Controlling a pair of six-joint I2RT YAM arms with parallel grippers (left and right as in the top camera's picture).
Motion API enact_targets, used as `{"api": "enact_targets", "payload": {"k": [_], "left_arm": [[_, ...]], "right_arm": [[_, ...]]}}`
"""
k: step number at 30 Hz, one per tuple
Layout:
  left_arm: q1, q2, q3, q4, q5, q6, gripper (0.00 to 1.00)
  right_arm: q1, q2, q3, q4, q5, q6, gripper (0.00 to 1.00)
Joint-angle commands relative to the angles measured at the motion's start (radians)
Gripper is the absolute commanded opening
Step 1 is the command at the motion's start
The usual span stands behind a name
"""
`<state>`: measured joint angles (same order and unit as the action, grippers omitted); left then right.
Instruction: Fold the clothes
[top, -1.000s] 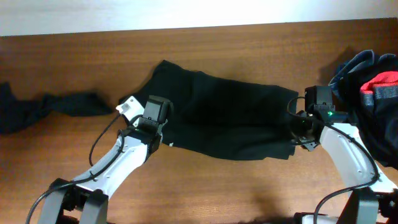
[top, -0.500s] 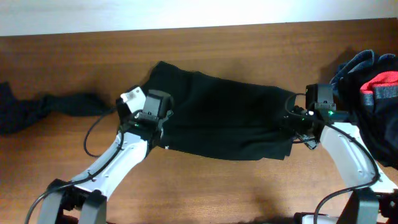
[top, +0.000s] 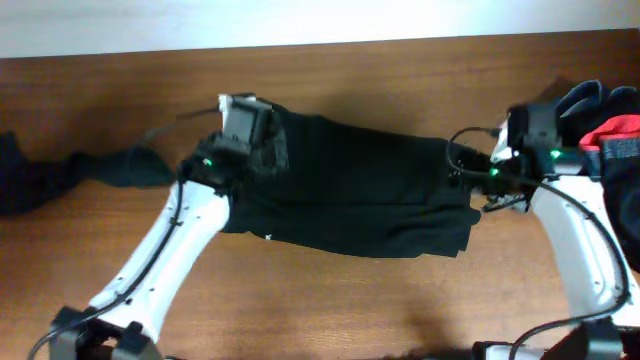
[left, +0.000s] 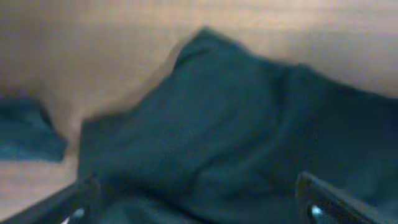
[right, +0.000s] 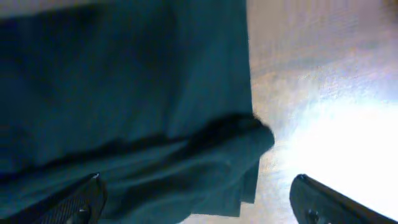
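Observation:
A black garment (top: 360, 195) lies folded across the middle of the table, its edges uneven at the right end. My left gripper (top: 272, 150) hovers over its far-left corner, open, with nothing between the fingers. In the left wrist view the garment (left: 236, 124) fills most of the frame and the gripper (left: 199, 208) stands wide above it. My right gripper (top: 466, 176) is open over the garment's right edge. In the right wrist view the layered hem (right: 242, 155) lies between the spread fingers of that gripper (right: 196, 205).
A heap of clothes (top: 600, 130), blue, grey and red, sits at the right edge beside my right arm. A dark twisted garment (top: 70, 175) lies at the far left, also showing in the left wrist view as dark cloth (left: 25, 134). Brown wooden table (top: 330, 300) shows in front.
Both grippers have opened and let go of the black garment. The left one has risen and moved toward the far-left corner; the right one has drawn back slightly from the right edge.

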<state>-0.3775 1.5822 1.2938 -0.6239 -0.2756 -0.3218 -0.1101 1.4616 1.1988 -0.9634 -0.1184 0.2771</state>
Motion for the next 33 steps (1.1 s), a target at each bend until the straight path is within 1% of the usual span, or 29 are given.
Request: {"api": "enact_targets", "payload": {"k": [1,4,9,14,18,21,24,26,28,33], "left_arm": [[0.031,0.007,0.137,-0.072,0.105,0.161,0.99],[0.060,0.010,0.225,-0.127,0.132,0.208,0.99],[0.111,0.063,0.331,-0.131,0.138,0.262,0.99],[0.145,0.236,0.475,-0.116,0.167,0.294,0.99],[0.146,0.391,0.591,-0.090,0.168,0.314,0.99],[0.146,0.463,0.629,-0.056,0.168,0.323,0.99],[0.146,0.518,0.631,0.017,0.168,0.370,0.95],[0.146,0.551,0.631,0.065,0.173,0.402,0.94],[0.146,0.584,0.631,0.103,0.175,0.424,0.94],[0.146,0.668,0.631,0.147,0.175,0.429,0.94]], "right_arm": [[0.005,0.000,0.117,-0.011,-0.022,-0.083,0.99],[0.005,0.002,0.179,-0.005,-0.029,-0.082,0.99],[0.005,0.045,0.253,0.018,-0.032,-0.083,0.99],[0.013,0.169,0.322,0.050,-0.059,-0.136,0.99],[0.032,0.293,0.358,0.103,-0.062,-0.135,0.99],[0.046,0.360,0.359,0.144,-0.053,-0.135,0.99],[0.054,0.417,0.359,0.183,-0.051,-0.130,0.99],[0.054,0.446,0.359,0.200,-0.050,-0.115,0.99],[0.054,0.462,0.358,0.206,-0.042,-0.115,0.99],[0.060,0.477,0.357,0.203,0.036,-0.116,0.99]]}}
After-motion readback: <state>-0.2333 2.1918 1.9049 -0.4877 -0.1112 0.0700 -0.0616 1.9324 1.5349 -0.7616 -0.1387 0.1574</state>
